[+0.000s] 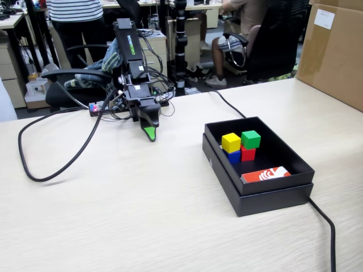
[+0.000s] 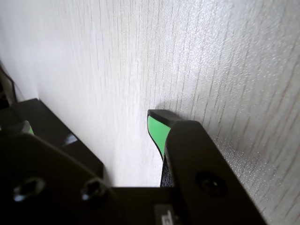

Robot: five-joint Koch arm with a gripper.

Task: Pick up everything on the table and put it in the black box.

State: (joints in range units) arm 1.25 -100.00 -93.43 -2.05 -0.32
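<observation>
Four cubes, all well right of the jaws in the fixed view, sit in the black box (image 1: pixel 258 195): yellow (image 1: pixel 231 142) on blue (image 1: pixel 233 156), green (image 1: pixel 250 139) on red (image 1: pixel 248 153). One red-and-white card (image 1: pixel 265 174) lies beside them. The gripper (image 1: pixel 149 134) rests tip-down on the table (image 1: pixel 142 209); its jaws are apart, and nothing shows between them. The arm (image 1: pixel 127 48) reads "WOWROBO". One cable (image 1: pixel 51 153) loops left of the jaws.

Looks like a shared office: one person is sitting in a black swivel chair and another is standing at pale desks (image 1: pixel 11 25) behind the beige wood-grain table (image 1: pixel 142 215), cables are trailing around, and a big brown carton (image 1: pixel 334 51) is standing at the right edge.
</observation>
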